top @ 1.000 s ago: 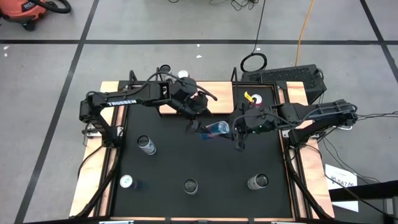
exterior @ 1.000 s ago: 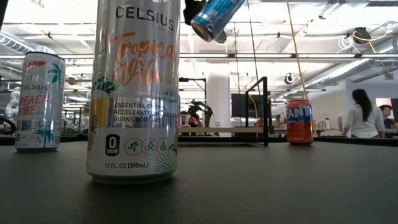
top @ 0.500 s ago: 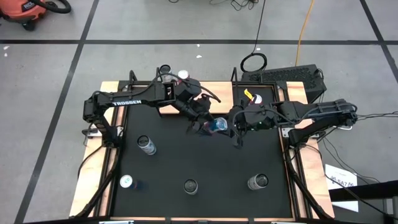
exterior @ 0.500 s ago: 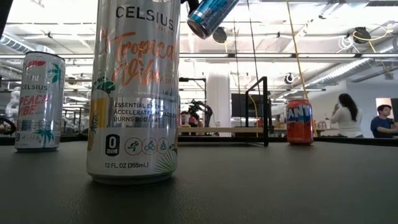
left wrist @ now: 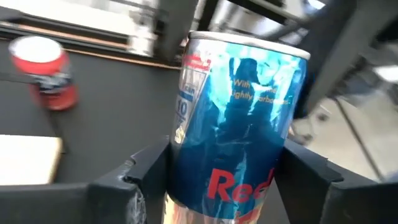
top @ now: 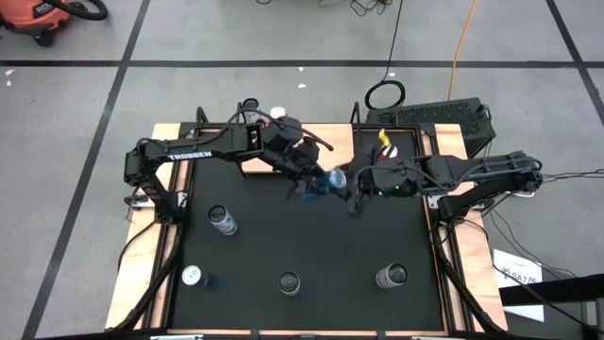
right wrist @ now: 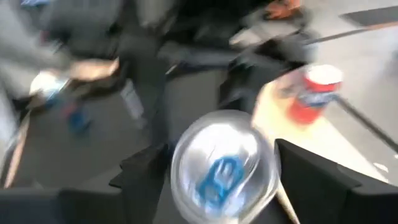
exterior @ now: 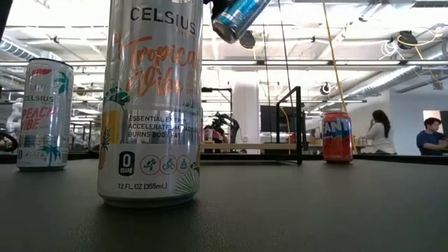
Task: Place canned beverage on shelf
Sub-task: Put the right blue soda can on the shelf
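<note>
1. The black mat covers the table; four cans stand on its near part, among them a tall Celsius can printed "Tropical Vibe" and a second Celsius can.
2. The shelf, a light wooden board with thin black posts, runs along the far edge; an orange can stands at its right end.
3. The left gripper is clenched around a blue can, held tilted above the mat's centre, just short of the shelf.
4. That can is glossy blue with red lettering and a silver top bearing a blue tab.
5. The right gripper sits just beside the can's top; its fingers stand spread apart, the can end between them.
</note>
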Action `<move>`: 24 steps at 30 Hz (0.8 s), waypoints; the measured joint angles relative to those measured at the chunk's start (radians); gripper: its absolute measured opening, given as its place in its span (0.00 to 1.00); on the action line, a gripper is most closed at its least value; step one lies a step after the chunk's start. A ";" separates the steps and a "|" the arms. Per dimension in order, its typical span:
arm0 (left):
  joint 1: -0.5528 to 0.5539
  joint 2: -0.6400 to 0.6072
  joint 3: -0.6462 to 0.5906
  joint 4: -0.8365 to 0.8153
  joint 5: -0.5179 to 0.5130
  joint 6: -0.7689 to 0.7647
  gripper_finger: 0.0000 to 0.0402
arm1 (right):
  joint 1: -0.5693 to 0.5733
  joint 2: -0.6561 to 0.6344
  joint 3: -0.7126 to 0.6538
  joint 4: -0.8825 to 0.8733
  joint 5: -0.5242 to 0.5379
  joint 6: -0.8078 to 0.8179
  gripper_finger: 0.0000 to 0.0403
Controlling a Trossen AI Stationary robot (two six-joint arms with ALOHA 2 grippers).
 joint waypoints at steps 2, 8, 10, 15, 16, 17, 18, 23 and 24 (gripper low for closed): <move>0.001 -0.003 -0.001 0.018 -0.050 -0.019 0.57 | -0.001 -0.014 0.000 0.010 0.066 0.036 0.75; 0.002 -0.040 -0.002 0.102 -0.186 -0.056 0.57 | 0.004 -0.087 -0.003 0.011 0.214 0.127 0.81; 0.005 -0.053 -0.002 0.146 -0.231 -0.073 0.57 | 0.016 -0.118 -0.029 -0.004 0.254 0.161 0.81; 0.016 -0.091 0.000 0.269 -0.329 -0.084 0.56 | 0.035 -0.166 -0.168 0.058 0.304 0.237 0.81; 0.020 -0.092 0.001 0.292 -0.340 -0.098 0.56 | 0.035 -0.171 -0.199 0.118 0.299 0.238 0.81; 0.023 -0.092 0.001 0.310 -0.347 -0.115 0.56 | 0.036 -0.174 -0.229 0.186 0.289 0.228 0.81; 0.026 -0.091 0.000 0.329 -0.348 -0.130 0.56 | 0.036 -0.177 -0.255 0.267 0.276 0.203 0.81; 0.023 -0.080 0.000 0.412 -0.353 -0.159 0.56 | 0.027 -0.158 -0.305 0.562 0.270 0.055 0.81; 0.023 -0.078 0.000 0.414 -0.353 -0.161 0.56 | 0.027 -0.150 -0.305 0.585 0.270 0.035 0.81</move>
